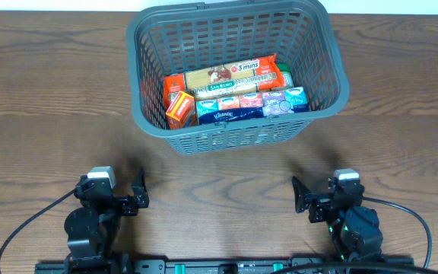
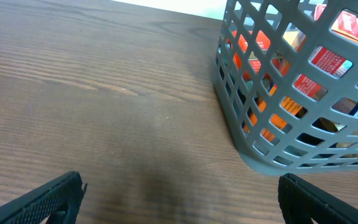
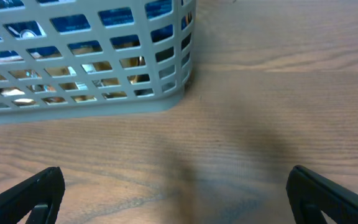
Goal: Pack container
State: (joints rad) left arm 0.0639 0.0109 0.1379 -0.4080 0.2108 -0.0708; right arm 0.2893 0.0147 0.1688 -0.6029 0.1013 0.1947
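The container, a dark grey slatted basket [image 1: 158,34], stands at the back middle of the wooden table. Inside it lie a pasta packet [image 1: 230,76], an orange box [image 1: 179,109], a blue tissue pack [image 1: 226,113] and other small packs. It also shows in the left wrist view [image 2: 241,130] and the right wrist view [image 3: 79,106]. My left gripper [image 1: 128,199] is open and empty near the front edge, left of the basket; its fingers frame bare wood in its wrist view [image 2: 179,202]. My right gripper [image 1: 310,199] is open and empty at the front right [image 3: 176,196].
The brown wooden table [image 1: 44,114] stretches to both sides of the basket. A black rail [image 1: 219,266] runs along the front edge between the arm bases.
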